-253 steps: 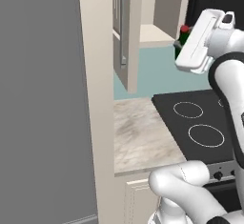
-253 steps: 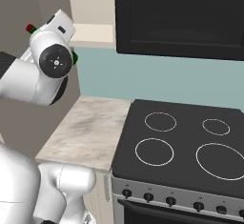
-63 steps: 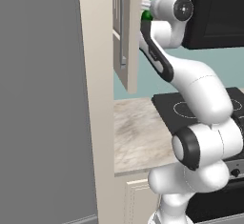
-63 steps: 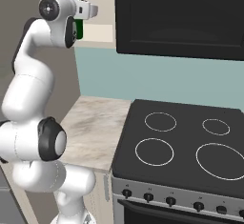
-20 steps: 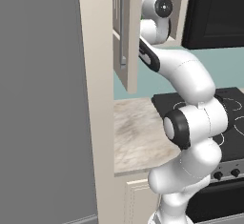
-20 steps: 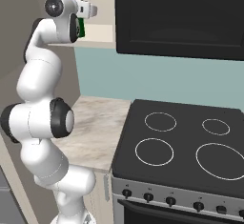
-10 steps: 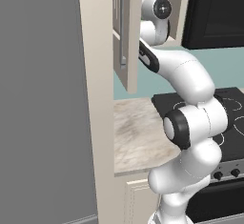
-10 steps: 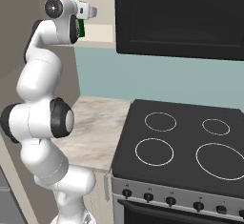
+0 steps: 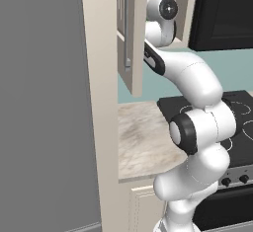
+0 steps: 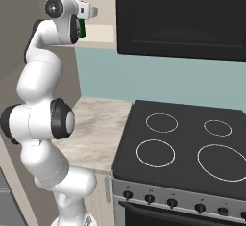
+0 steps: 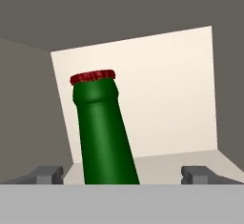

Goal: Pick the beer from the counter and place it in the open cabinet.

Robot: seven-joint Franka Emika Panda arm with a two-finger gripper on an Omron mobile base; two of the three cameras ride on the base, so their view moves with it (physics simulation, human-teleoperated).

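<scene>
We see the pincer (image 11: 121, 174) released, its 2 dark fingertips (image 11: 46, 173) standing wide apart on either side of the beer (image 11: 102, 132), and neither appears to touch the glass. The beer, a dark green bottle with a red cap, stands inside the open cabinet (image 11: 157, 94) against its pale back wall, leaning a little to one side in the hand view, though that camera itself may be rolled. In the right base view a sliver of green shows just behind the wrist, up at the cabinet's shelf (image 10: 103, 33), well above the desk (image 10: 93, 129).

We judge the placement nearly done, so the risk now lies in the retreat. The bottle sits closer to 1 fingertip than the other, so any sideways drift while we pull back could clip it and tip it over. We cannot tell how near the shelf's front edge the base stands; if it is close, a nudge could send the beer down onto the desk or the stovetop (image 10: 187, 145). The cabinet door (image 9: 132, 38) hangs just beside the forearm in the left base view, so a wide swing could strike it.
</scene>
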